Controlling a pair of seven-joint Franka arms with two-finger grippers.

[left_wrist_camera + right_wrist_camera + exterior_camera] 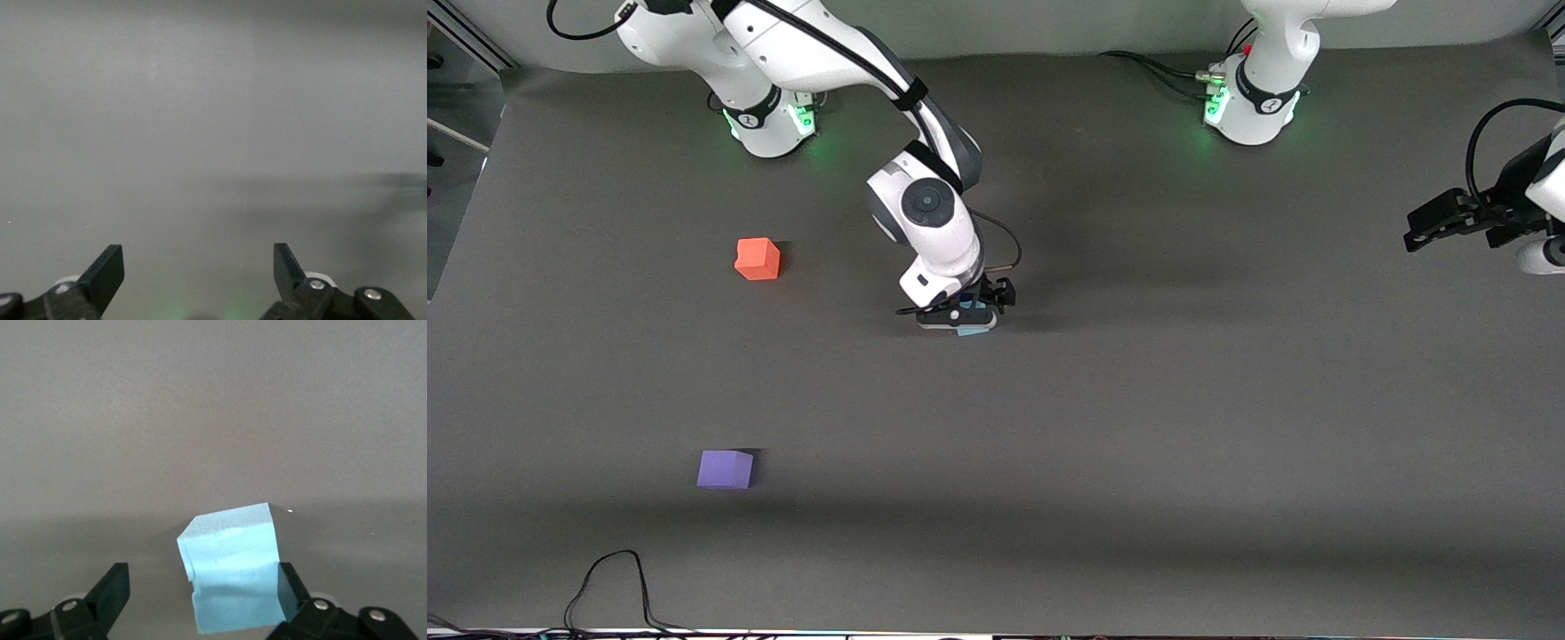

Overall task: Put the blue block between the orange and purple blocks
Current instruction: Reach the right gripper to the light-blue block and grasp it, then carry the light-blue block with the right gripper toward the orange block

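The blue block (974, 330) sits on the grey table near its middle. My right gripper (963, 318) is low over it and open. In the right wrist view the blue block (230, 573) lies between the fingers of my right gripper (201, 577), against one finger, with a gap to the other finger (113, 587). The orange block (758, 259) lies toward the right arm's end. The purple block (726, 468) lies nearer the front camera than the orange one. My left gripper (1432, 222) waits open and empty at the left arm's end; its wrist view shows the gripper (197, 257) over bare table.
A black cable (614, 582) loops on the table near the edge closest to the front camera. The two arm bases (769, 124) (1254, 107) stand along the edge farthest from that camera.
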